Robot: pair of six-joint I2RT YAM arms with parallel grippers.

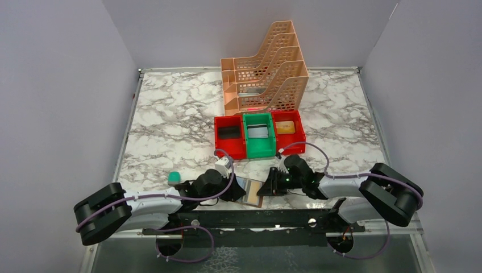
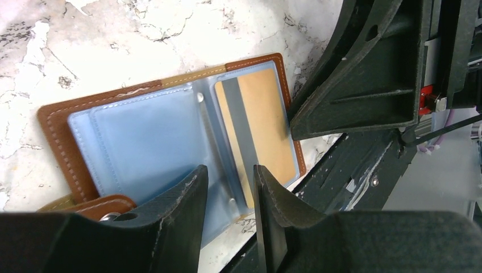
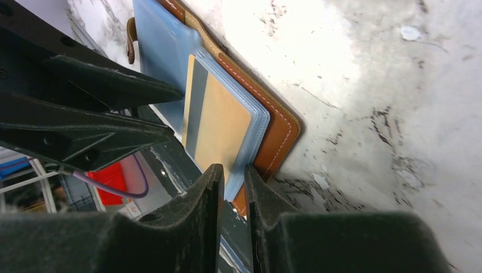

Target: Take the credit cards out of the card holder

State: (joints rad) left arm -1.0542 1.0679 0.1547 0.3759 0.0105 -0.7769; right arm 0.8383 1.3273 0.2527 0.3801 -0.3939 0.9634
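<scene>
Black-and-white arms (image 1: 148,202), purple cables (image 1: 232,177)

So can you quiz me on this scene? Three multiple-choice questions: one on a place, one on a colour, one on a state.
1. Where does the green bin stand?
A. alone at the near edge
B. between the two red bins
C. upside down on a shelf

2. What colour is the card showing in the pocket?
A. tan with a dark grey stripe
B. bright green
C. plain white

3. How is the card holder lying?
A. snapped shut
B. standing on edge
C. spread open

Answers: 1 B, the top view shows a red bin on each side; 2 A, both wrist views show the tan face and stripe; 3 C, its inner pockets face up.
</scene>
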